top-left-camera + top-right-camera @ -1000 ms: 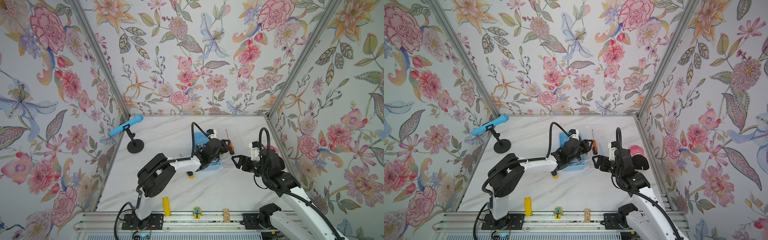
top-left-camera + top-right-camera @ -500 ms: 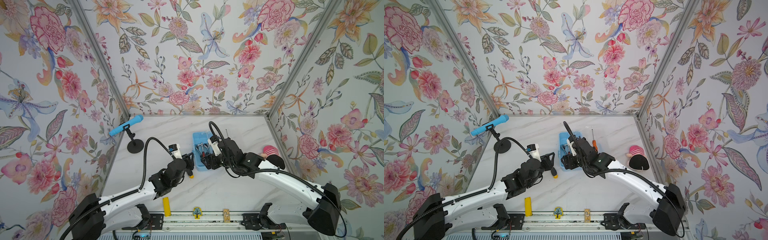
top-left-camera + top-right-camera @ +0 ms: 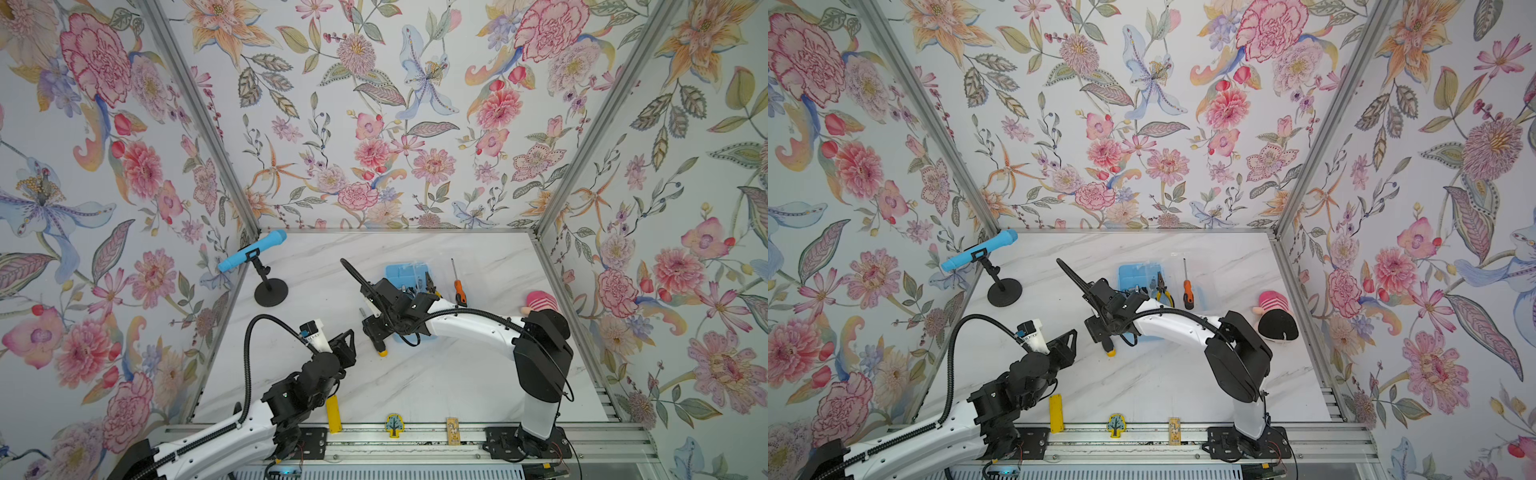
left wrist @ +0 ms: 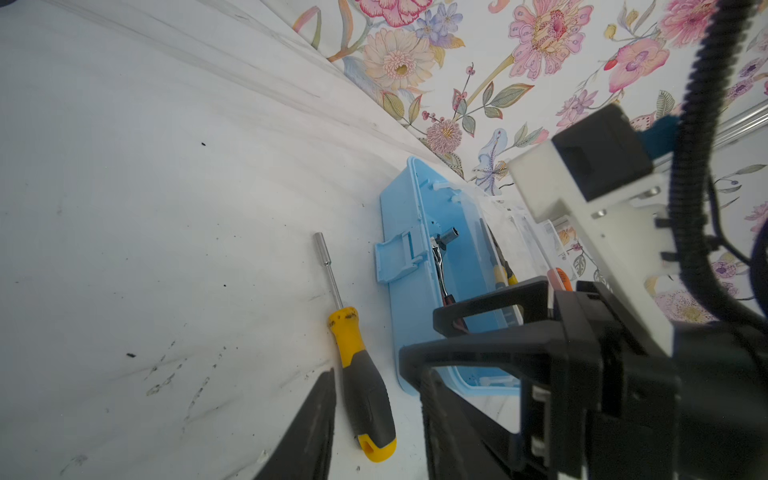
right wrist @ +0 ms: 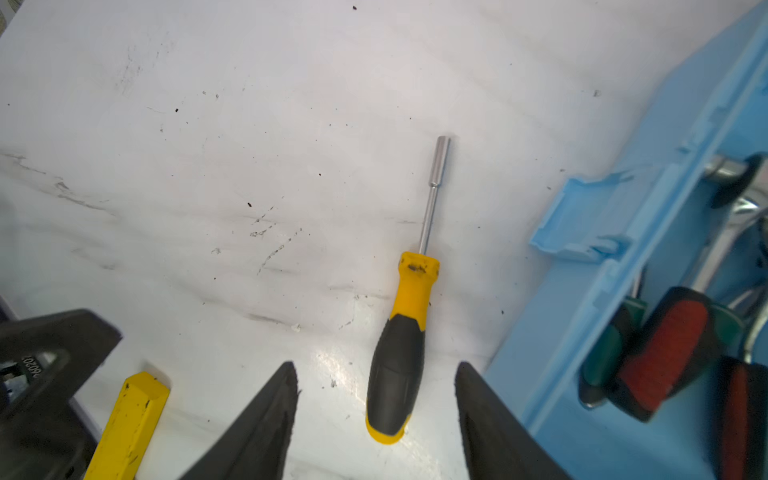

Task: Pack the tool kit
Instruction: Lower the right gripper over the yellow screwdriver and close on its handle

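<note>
Right gripper (image 5: 376, 370): low over the yellow driver (image 5: 399, 353), and look at that; fingers (image 5: 266, 415) spread wide, one on each side of the black grip; a gap shows on both sides, so no squeeze on it yet; in both top views this arm reaches across the middle and covers most of the tool.
Yellow driver: flat on the table (image 3: 415, 386); just beside the box's latch side and lying along it, not touching the wall; steel socket tip towards the back, yellow butt towards the front.
Box (image 3: 405, 272): open, towards the back of the table, near the middle; latch (image 4: 397, 257) hanging out on the driver's side; clear lid (image 4: 515, 216) thrown back on the opposite side.
Inside the box: ratchet (image 4: 440, 257) lying lengthwise on the floor; pliers (image 3: 1163, 289) with yellow handles along the far wall; red-and-black and green handles bunched at the near end in the right wrist view.
Orange driver (image 3: 458, 286): outside the box, just right of the pliers; shaft pointing to the back; on the lid or on the table, cannot tell.
Left gripper (image 3: 351, 345): off to the left, near the right gripper but apart from it; fingers (image 4: 316, 415) a narrow way apart, nothing between them; its second finger in front of the right arm's black body in the left wrist view.
Bar (image 3: 333, 413): yellow, flat by the front rail beside the left arm; well apart from the box.
</note>
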Robot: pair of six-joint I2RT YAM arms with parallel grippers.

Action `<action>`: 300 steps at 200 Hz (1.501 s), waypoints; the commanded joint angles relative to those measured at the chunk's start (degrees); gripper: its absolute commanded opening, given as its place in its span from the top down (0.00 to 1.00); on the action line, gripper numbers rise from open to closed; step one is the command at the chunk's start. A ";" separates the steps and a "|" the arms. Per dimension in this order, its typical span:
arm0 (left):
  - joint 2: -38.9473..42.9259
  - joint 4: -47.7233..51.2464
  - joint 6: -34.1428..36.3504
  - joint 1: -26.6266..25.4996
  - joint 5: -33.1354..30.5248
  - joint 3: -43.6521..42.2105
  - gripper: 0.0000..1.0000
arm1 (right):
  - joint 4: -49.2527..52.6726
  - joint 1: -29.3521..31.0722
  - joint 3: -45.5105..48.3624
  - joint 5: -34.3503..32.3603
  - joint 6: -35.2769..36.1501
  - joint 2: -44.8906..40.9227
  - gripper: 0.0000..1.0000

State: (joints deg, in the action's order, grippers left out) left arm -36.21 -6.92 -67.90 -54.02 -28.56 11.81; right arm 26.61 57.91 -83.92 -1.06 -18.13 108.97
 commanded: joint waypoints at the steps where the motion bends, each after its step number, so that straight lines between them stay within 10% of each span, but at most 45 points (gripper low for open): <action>1: 1.81 1.14 -0.37 -0.12 -2.48 -1.00 0.62 | 2.84 0.18 -2.97 -1.99 0.70 3.53 0.39; 300: -8.04 -7.02 3.76 -0.12 -2.65 0.67 0.61 | 9.97 -0.38 -11.79 -6.54 -1.02 19.76 0.50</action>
State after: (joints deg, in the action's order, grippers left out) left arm -44.21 -12.23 -65.78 -54.02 -30.46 10.68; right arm 32.38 58.13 -96.25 -7.33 -18.63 127.20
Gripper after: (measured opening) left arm 0.394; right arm 0.506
